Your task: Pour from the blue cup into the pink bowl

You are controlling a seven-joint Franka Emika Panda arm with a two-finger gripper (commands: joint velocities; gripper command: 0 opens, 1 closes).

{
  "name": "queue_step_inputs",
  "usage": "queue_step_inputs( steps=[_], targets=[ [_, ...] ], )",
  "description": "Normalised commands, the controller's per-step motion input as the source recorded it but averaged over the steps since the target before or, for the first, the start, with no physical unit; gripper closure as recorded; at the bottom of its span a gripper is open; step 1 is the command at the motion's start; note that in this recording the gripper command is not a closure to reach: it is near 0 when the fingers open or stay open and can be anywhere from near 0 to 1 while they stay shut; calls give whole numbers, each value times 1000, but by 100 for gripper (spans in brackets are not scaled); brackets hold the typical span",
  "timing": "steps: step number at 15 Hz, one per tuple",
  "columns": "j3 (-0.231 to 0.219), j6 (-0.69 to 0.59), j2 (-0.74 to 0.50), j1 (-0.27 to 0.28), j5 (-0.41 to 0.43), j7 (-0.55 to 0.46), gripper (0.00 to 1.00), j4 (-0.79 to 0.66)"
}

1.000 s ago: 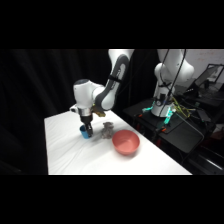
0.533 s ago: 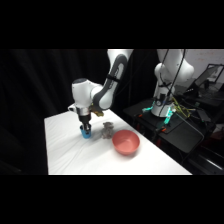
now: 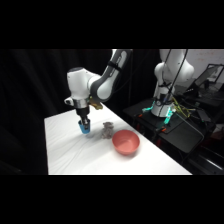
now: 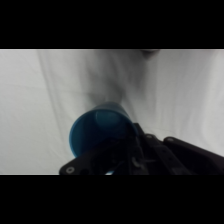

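White counter (image 3: 80,152), matte, faintly creased cloth-like surface, rectangular, set against a dark background. Blue cup (image 3: 85,128): small, bright blue, smooth plastic, slightly tapered, no handle; in the side view it sits at the lower end of the hand (image 3: 84,125), at or just above the counter near its back-left part, roughly upright. In the wrist view the blue cup (image 4: 100,132) fills the centre, its round open mouth facing the camera and its inside dark blue; contents cannot be made out. The hand (image 4: 127,157) appears there as black linkage rising from the bottom edge and lying against the cup's rim and wall, apparently pinching the cup, though the fingertips themselves are hidden behind the linkage. Pink bowl (image 3: 125,142): wide, round, shallow, salmon-pink, smooth, the largest item on the counter, standing well to the right of the cup and nearer the camera; seen in the side view only. Small grey lumpy object (image 3: 107,130): speckled, irregular, between cup and bowl, just beside the bowl's far-left rim; side view only. Arm (image 3: 102,82): white, glossy, rounded joints, bending down from the upper right to the hand.
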Motion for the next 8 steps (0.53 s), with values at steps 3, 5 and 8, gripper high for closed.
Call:
queue_step_inputs(
  steps=[3,5,8],
  targets=[
    [21,-397,-578,120,50,139,14,-224],
    [65,-196,-490,174,54,219,14,-269],
    [114,-31,-439,206,58,215,14,-347]
  ],
)
